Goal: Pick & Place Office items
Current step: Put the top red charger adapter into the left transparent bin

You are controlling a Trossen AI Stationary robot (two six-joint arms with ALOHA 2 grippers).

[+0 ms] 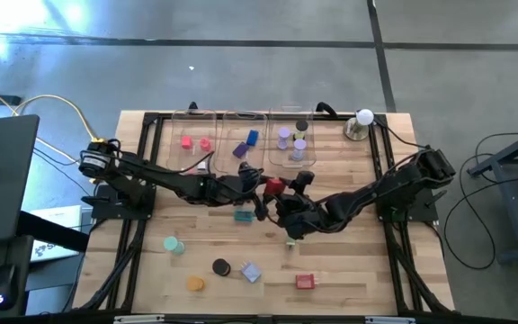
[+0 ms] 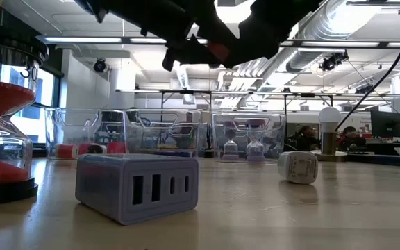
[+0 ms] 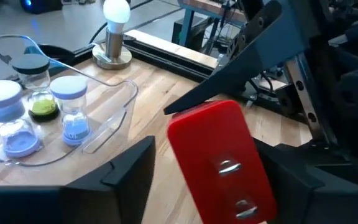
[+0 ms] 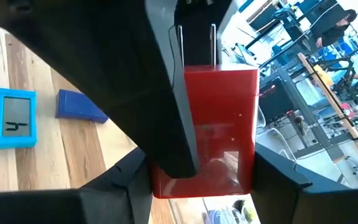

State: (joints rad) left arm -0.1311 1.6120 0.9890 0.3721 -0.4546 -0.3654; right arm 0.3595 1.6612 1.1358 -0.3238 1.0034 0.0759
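The red charger (image 3: 219,162) is a glossy rectangular block with two metal prongs on one end. It is in the air above the middle of the table (image 1: 349,270), between both arms. The right gripper (image 4: 201,180) is clamped on its sides. The left gripper (image 3: 197,186) has its jaws apart around the block; I cannot tell if they touch it.

arms (image 1: 165,178): dark, jointed | fingers (image 3: 126,177): matte black, wedge-shaped, apparently unmarked
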